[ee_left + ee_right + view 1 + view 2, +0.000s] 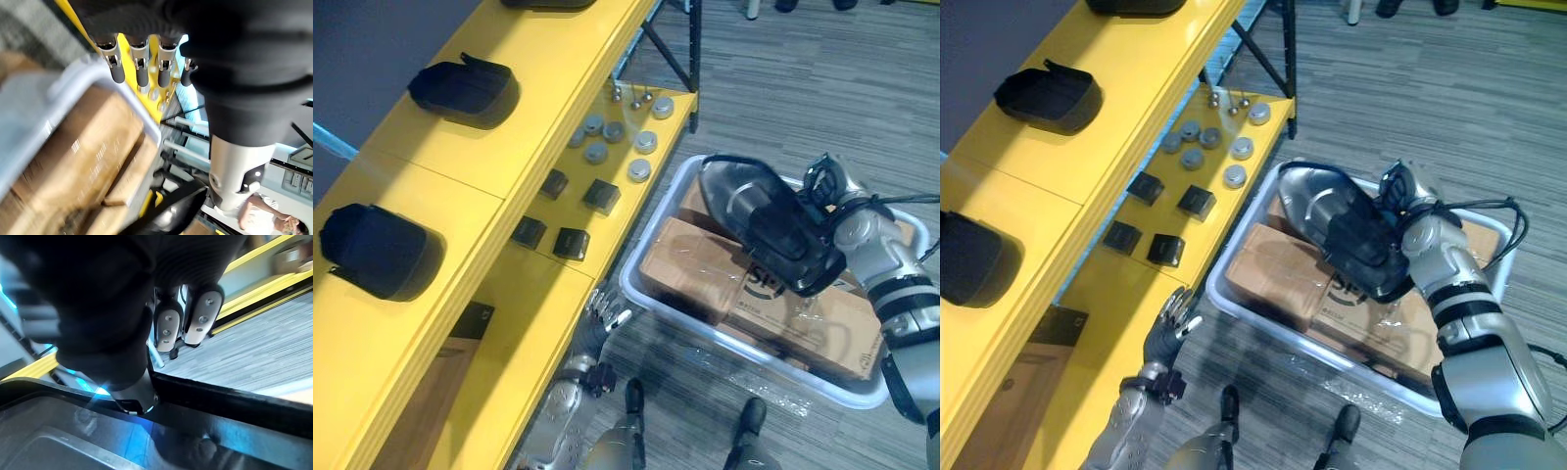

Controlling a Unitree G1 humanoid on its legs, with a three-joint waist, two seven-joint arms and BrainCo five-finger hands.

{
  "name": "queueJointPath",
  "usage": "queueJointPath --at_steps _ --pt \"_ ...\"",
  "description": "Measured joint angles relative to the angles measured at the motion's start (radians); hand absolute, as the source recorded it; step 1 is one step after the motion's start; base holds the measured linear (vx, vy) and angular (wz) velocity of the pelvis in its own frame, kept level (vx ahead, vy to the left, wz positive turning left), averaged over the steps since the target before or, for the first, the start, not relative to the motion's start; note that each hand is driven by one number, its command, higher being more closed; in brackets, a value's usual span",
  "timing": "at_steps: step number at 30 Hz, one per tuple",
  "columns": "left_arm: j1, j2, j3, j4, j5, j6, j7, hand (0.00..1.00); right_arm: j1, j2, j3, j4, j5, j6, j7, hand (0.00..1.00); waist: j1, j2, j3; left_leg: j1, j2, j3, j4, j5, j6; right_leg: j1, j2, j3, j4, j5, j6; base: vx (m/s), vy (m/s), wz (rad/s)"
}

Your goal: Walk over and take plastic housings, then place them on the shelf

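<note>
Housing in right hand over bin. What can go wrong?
Right hand grips the plastic housing near one end; the overhang may twist it loose. Other housings already sit on the top shelf; placing beside them may knock one. Left hand hangs close to the bin rim and may snag.

Seen from above by both eye views, set slightly apart, the same shelf (pixel 558 69) and bin (pixel 636 257), bin rim caught at close range along the left hand (pixel 225 58), housing (pixel 244 406) edge framed nearer still past the right hand (pixel 98 308).
</note>
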Motion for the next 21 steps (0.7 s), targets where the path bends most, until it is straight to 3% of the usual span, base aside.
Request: queueJointPath --at_steps 5,8,11,17,21 --pt "-0.084 -0.029 -0.007 0.033 -0.073 0.013 0.006 0.0 0.095 0.127 -0.049 -0.062 -0.013 0.0 -0.037 1.0 -0.032 -0.04 -0.019 0.041 0.016 0.024 -0.026 0.004 -0.006 0.019 0.018 0.006 -0.007 0.0 -0.007 0.05 -0.01 -0.14" --pt "-0.144 -0.063 -0.03 0.089 -0.071 -0.024 -0.001 0.0 0.123 0.212 -0.086 -0.135 0.011 0.0 -0.073 1.0 -0.048 -0.063 -0.03 0.067 0.018 0.044 -0.039 0.004 -0.008 0.031 0.024 0.025 -0.022 0.005 -0.013 0.02 0.015 -0.19" --pt "-0.211 -0.1 -0.061 0.128 -0.07 -0.064 0.016 0.0 0.167 0.309 -0.1 -0.222 0.066 0.002 -0.112 1.0 -0.045 -0.097 -0.063 0.082 0.031 0.07 -0.045 0.002 -0.015 0.036 0.042 0.048 -0.05 0.016 -0.027 0.02 0.011 -0.22" --pt "-0.261 -0.149 -0.09 0.24 -0.032 -0.074 0.111 0.0 0.234 0.434 -0.101 -0.333 0.104 0.016 -0.13 1.0 -0.049 -0.124 -0.104 0.102 0.043 0.096 -0.058 0.004 -0.023 0.04 0.06 0.072 -0.066 0.023 -0.034 0.01 0.014 -0.15" --pt "-0.256 -0.146 -0.089 0.249 -0.033 -0.102 0.117 0.0 0.252 0.469 -0.097 -0.35 0.109 0.031 -0.122 1.0 -0.05 -0.135 -0.115 0.114 0.046 0.107 -0.062 0.005 -0.024 0.052 0.066 0.078 -0.086 0.035 -0.036 -0.01 0.023 -0.08"
